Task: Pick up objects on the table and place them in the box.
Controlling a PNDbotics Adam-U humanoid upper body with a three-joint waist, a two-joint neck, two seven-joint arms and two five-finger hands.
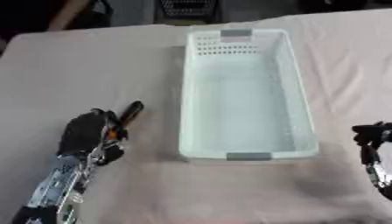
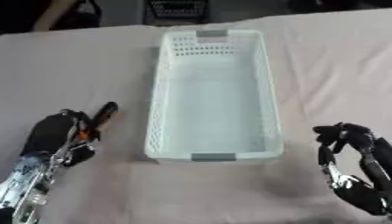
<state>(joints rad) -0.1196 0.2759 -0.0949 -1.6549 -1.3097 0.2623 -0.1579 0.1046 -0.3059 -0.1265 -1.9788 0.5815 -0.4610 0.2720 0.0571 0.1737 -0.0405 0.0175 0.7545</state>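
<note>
Table (image 1: 92,65) fills nearly the whole frame for you, covered in a pale pinkish-beige cloth, slightly askew. White plastic box (image 1: 245,92) sits centre frame, long side running from top to bottom, perforated walls, grey handle tabs at the upper and lower short ends; inside looks bare white.

Your left hand (image 1: 85,133) comes in from the lower left corner, black with a silver forearm below it, and lies on the cloth left of the box's lower end, apart from the box wall. Its fingers are curled round a dark slim object (image 1: 128,114) with an orange bit near the hand; the rounded black end sticks out toward the upper right, pointing at the box. Can't tell what the object is, looks like a tool handle or marker. It lies low on or just above the cloth, can't tell which, near the lower left corner of the box and not touching it.

Your right hand (image 2: 344,133) shows at the lower right edge, best in the right eye view, right of the box's lower end and apart from it. Fingers bent inward and holding nothing that you can see, so half open and idle. Wrist and forearm run down to the lower right corner
</note>
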